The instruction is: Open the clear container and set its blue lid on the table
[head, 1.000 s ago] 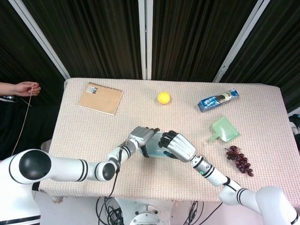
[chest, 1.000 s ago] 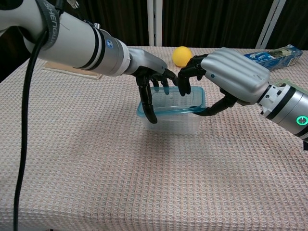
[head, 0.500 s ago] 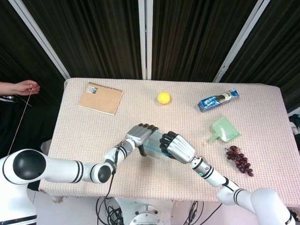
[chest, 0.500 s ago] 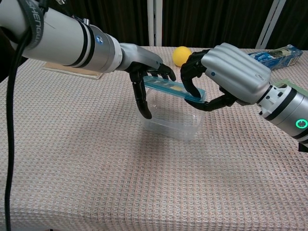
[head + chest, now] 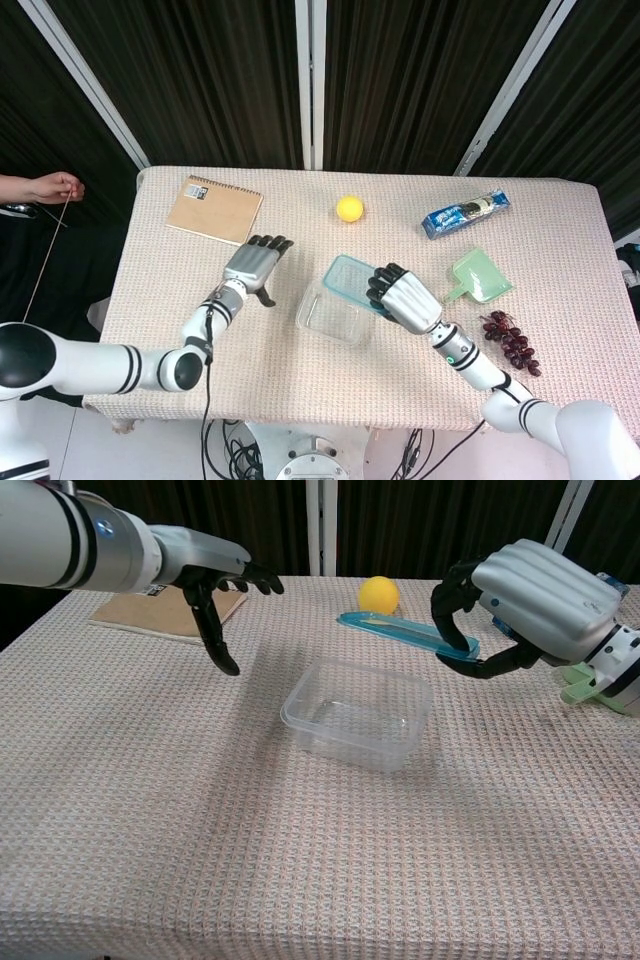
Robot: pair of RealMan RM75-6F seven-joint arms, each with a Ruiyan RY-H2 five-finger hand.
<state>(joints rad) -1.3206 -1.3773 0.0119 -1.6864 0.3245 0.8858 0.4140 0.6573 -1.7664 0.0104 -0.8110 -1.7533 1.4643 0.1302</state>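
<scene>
The clear container (image 5: 329,317) (image 5: 359,711) stands open and empty at the table's middle front. My right hand (image 5: 404,298) (image 5: 525,602) grips the blue lid (image 5: 350,276) (image 5: 400,632) by its right end and holds it in the air, behind and to the right of the container. The lid sticks out leftward from the hand, nearly level. My left hand (image 5: 253,266) (image 5: 214,585) hovers to the left of the container with its fingers spread and nothing in it.
A yellow ball (image 5: 349,208) (image 5: 379,595) lies behind the container. A brown notebook (image 5: 214,209) lies at the back left, a blue snack packet (image 5: 463,214) at the back right. A green scoop (image 5: 477,277) and dark grapes (image 5: 512,342) lie to the right.
The lid came off the container and my right hand carried it up and to the right. My left hand let go of the container and drew back to the left.
</scene>
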